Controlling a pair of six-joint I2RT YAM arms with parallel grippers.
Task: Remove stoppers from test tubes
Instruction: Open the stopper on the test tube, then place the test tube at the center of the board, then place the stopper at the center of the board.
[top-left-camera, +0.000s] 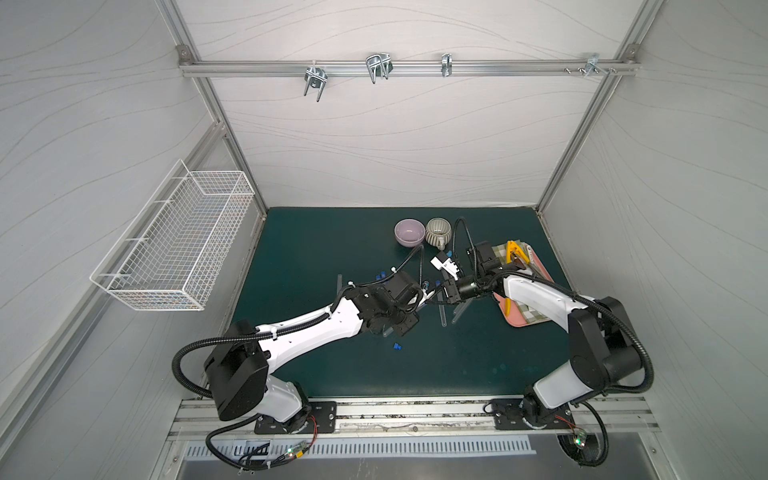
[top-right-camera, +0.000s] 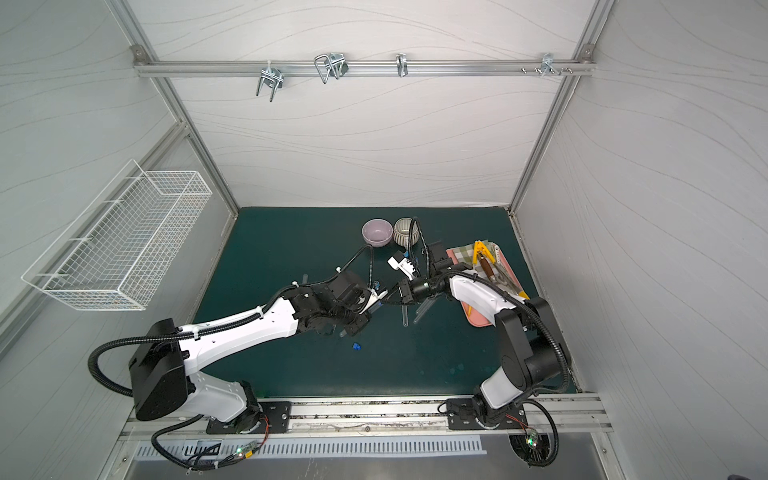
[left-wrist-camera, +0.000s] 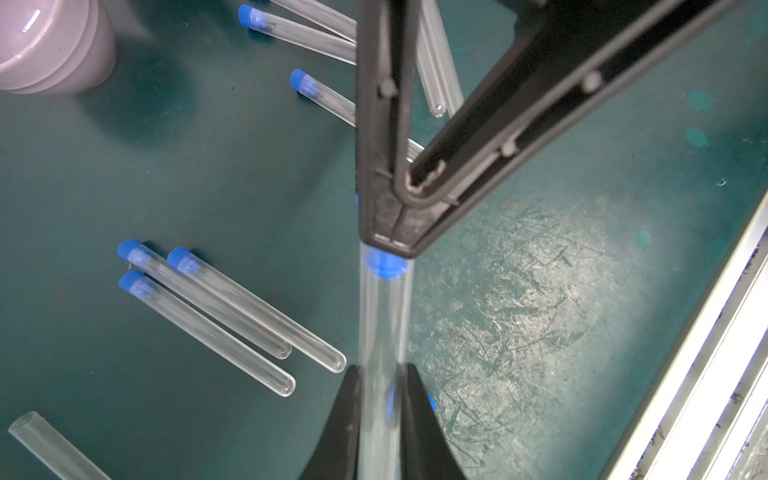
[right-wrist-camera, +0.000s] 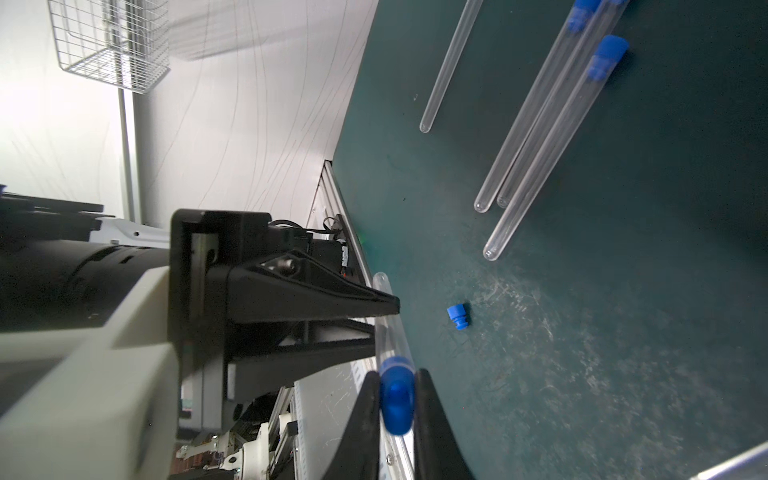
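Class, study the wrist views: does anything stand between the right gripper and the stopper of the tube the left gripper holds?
Nothing visible does. The right gripper is shut on the blue stopper, while the left gripper clamps that test tube.

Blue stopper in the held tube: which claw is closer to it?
Right. The right claw pinches the stopper itself; the left claw grips the test tube farther along, apart from the stopper.

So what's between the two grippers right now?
Only the clear test tube: the left gripper clamps its body, the right gripper pinches the blue stopper at its mouth. The left wrist view shows it.
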